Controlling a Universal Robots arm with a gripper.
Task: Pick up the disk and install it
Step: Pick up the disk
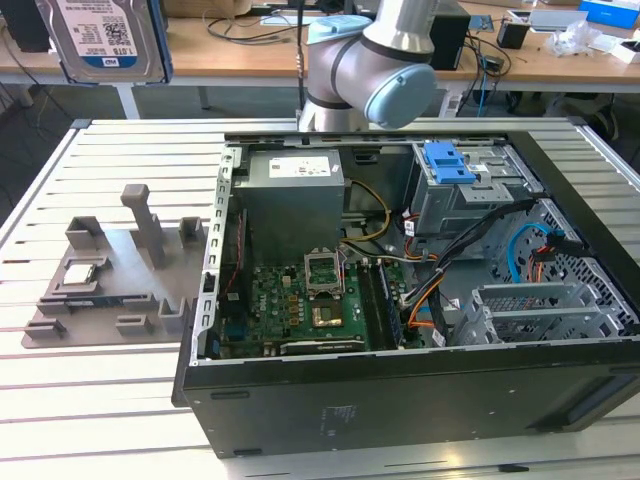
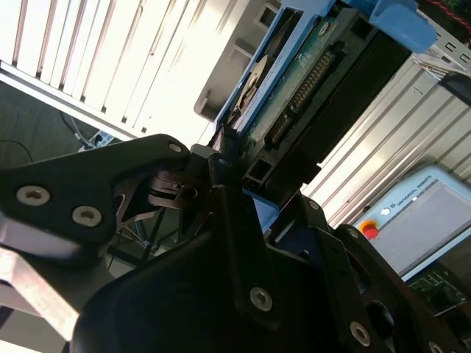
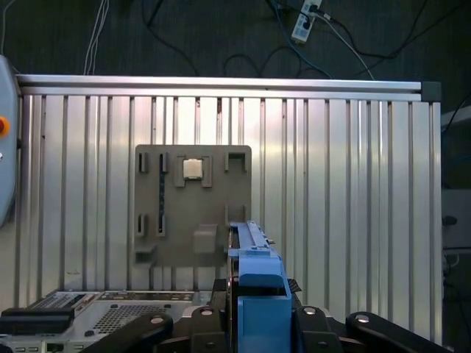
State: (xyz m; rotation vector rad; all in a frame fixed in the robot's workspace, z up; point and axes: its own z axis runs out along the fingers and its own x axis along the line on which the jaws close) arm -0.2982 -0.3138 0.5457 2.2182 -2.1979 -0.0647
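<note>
The disk [image 1: 105, 38] hangs high over the exterior view's left side of the table. Its silver face and white-and-blue label are turned to the camera, and a blue frame runs down its edge. In both wrist views my gripper [image 2: 228, 158] is shut on it. The second wrist view shows the disk [image 2: 294, 88] edge-on with its green circuit board and connector. In the first wrist view its blue frame [image 3: 254, 283] stands between the black fingers [image 3: 154, 327], above the grey fixture plate [image 3: 193, 206]. The arm [image 1: 375, 60] reaches in from the back.
An open computer case [image 1: 400, 300] lies on the slatted table, with its motherboard, power supply and cables exposed. A grey drive cage topped by a blue bracket [image 1: 447, 162] sits at its back right. The grey fixture plate [image 1: 110, 275] with upright posts lies left of the case.
</note>
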